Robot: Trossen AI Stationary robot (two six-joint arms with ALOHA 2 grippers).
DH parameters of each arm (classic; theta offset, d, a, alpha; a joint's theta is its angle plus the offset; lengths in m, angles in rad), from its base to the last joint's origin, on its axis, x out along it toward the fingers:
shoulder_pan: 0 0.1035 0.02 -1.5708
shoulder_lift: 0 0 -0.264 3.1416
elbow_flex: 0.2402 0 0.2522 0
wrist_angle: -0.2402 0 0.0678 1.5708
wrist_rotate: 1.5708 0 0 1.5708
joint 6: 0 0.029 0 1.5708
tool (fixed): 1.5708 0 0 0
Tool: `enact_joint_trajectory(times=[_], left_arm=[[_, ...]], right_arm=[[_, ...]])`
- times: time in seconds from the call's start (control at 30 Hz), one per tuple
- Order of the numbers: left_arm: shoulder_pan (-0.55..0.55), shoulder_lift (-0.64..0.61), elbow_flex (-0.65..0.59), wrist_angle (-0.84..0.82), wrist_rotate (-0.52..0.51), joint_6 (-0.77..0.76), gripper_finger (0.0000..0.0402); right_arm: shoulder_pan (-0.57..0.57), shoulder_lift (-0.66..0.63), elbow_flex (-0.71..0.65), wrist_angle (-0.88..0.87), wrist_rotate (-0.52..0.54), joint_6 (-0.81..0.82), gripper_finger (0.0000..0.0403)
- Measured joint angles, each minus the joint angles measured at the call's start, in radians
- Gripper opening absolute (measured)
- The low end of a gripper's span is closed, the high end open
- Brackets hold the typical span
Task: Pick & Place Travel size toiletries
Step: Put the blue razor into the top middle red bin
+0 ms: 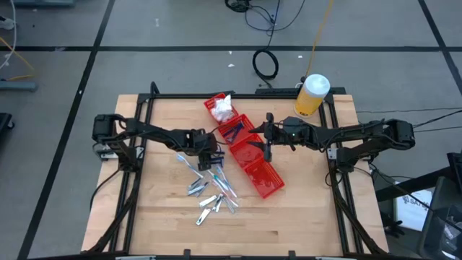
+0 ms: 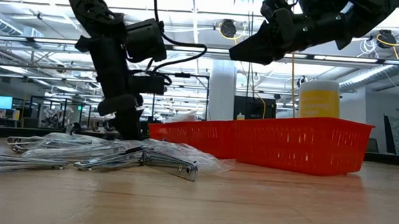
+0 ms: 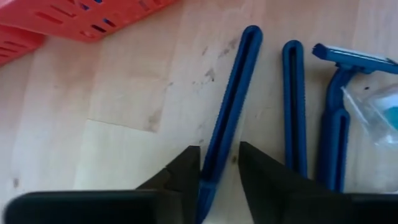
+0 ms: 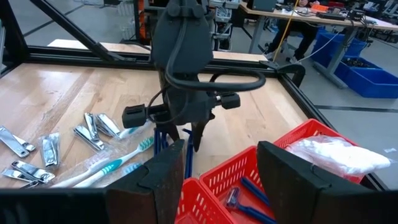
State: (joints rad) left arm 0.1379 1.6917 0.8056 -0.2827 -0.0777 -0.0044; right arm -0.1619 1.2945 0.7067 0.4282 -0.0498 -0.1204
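Left pincer (image 3: pixel 219 163) closing around blue razor handle (image 3: pixel 231 109), red bins (image 1: pixel 249 155) holding white packets (image 1: pixel 223 109), blue razors (image 4: pixel 244 198)

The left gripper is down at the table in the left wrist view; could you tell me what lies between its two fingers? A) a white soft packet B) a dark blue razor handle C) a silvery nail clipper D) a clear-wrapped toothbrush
B: in the left wrist view the left gripper has its fingers on either side of the near end of a long dark blue razor handle lying on the wooden table.
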Motion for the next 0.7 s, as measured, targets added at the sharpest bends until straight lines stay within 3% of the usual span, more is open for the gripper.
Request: enact_joint_trajectory(times=[0.23, 0.5, 0.7], left_arm=[[0.030, -0.001, -0.055, 0.040, 0.048, -0.032, 0.0015], [0.025, -0.019, -0.087, 0.056, 0.058, -0.050, 0.0015], [0.007, -0.143, -0.100, -0.030, 0.030, -0.040, 0.0014]], right_arm=[[0.000, 0.000, 0.000, 0.000, 0.000, 0.000, 0.0187], [0.000, 0.000, 0.000, -0.001, 0.000, 0.003, 0.0187], [0.000, 0.000, 0.000, -0.011, 0.000, 0.004, 0.0187]])
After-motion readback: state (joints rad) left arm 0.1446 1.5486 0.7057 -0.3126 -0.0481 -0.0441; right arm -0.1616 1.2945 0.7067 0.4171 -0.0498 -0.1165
